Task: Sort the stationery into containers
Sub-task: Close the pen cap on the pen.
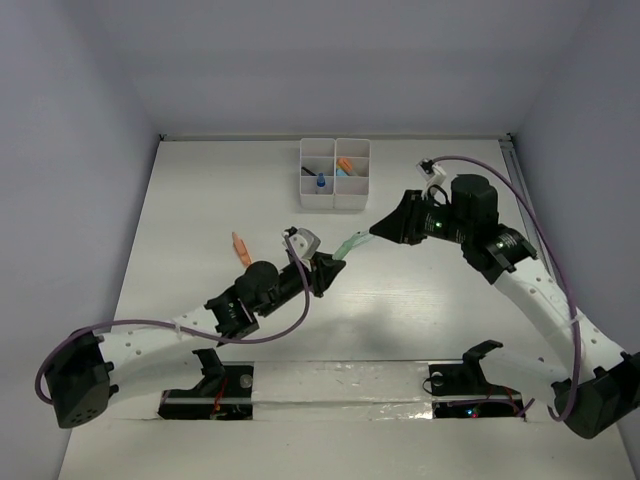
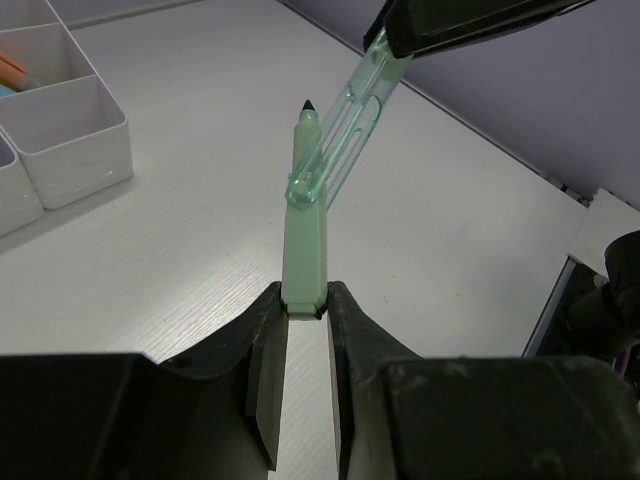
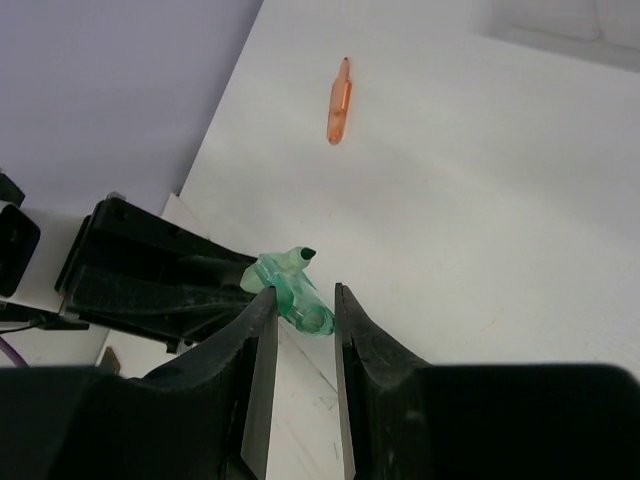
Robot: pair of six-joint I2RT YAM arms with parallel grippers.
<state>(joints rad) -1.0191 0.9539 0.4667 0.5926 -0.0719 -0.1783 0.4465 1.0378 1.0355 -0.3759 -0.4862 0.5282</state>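
I'm holding the left gripper (image 2: 305, 305) clenched on the base of the green pen (image 2: 303, 250), whose dark tip is pointing straight out from its fingers. My right gripper (image 3: 300, 300) is pinching the clear green cap (image 2: 355, 110), which is slanting just beside that bare tip. An orange piece (image 3: 340, 100) is lying well beyond the right fingers.

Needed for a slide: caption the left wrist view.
Left pincer grips a green marker, tip bared, while the right pincer holds its translucent cap.

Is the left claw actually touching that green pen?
Touching: the left wrist view shows the left gripper pinching the green pen at its base.
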